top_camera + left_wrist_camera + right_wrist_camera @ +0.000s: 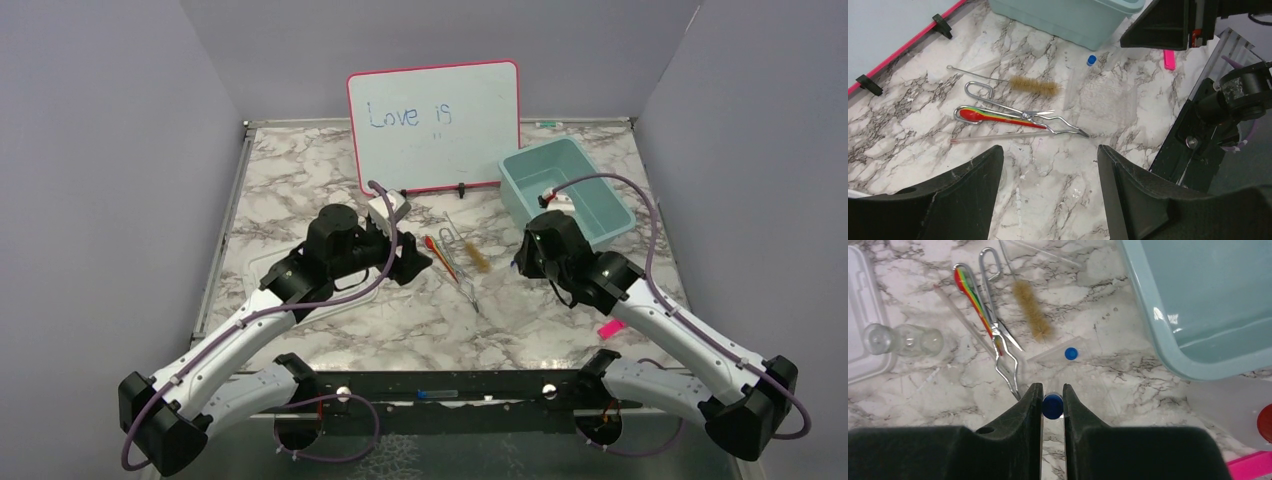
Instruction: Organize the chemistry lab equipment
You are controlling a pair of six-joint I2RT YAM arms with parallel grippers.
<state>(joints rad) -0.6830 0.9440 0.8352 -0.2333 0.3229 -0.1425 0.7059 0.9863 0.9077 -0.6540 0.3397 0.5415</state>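
Right gripper (1052, 390) clamped on blue-capped vial (1053, 407), arm raised, just beside teal bin (1168, 340) at table (300, 190) far-right corner. Left gripper (1049, 155) jaws apart, pitched down over bare marble mid-table. Tweezers (1023, 114), wire brush (1034, 86) and red and orange sticks (998, 116) lie just beyond.

The wire brush (1034, 86), tweezers (1028, 115) and red stick (970, 115) are lying bunched together flat on the marble desk (1058, 200), clear beaker (903, 339) lying tipped sideways nearby.

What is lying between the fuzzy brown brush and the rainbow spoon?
The metal tongs lie between the brush and the rainbow spoon, right against the spoon. The right wrist view shows this best, and the left wrist view agrees.
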